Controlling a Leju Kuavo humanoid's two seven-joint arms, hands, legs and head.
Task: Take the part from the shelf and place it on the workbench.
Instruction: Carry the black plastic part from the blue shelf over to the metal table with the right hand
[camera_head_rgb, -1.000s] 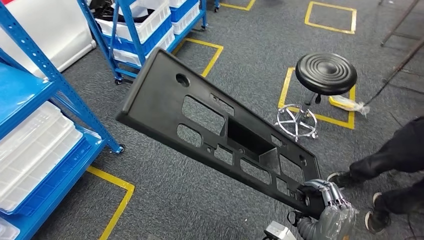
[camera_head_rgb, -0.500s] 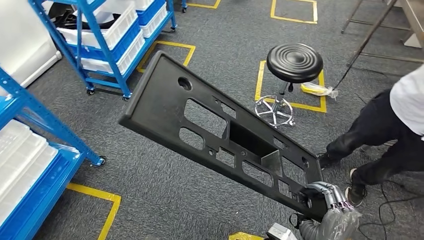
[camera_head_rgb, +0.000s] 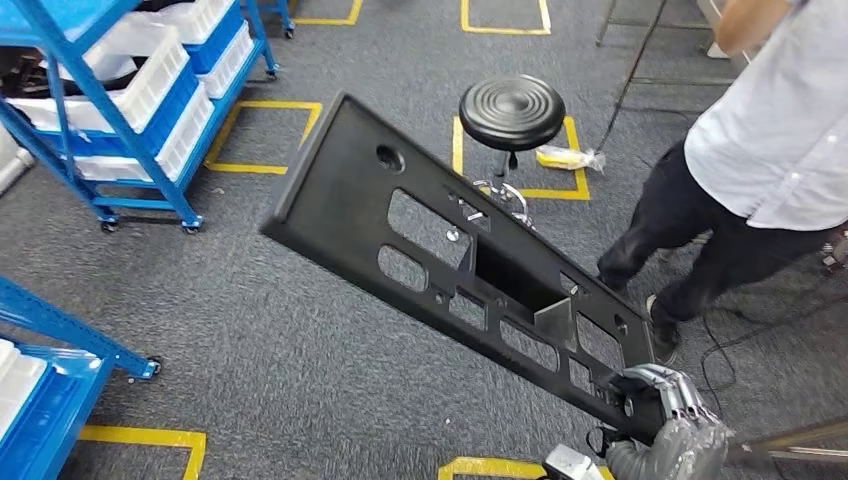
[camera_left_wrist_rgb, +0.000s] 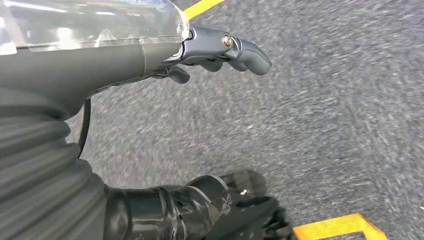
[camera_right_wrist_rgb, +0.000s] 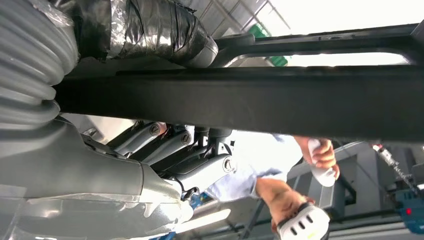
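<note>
1. Right robot hand (camera_head_rgb: 662, 400) grips the part (camera_head_rgb: 450, 260) by its 5 o'clock end; left robot hand (camera_left_wrist_rgb: 220, 50) hangs empty, fingers apart.
2. Part cantilevers toward 11 o'clock; carry level, clear of stool (camera_head_rgb: 512, 110) and person (camera_head_rgb: 760, 140).

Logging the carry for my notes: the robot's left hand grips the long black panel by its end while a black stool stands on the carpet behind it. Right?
Not quite: the head view shows the right hand gripping the black panel by its end. The black stool does stand on the carpet behind it.
</note>
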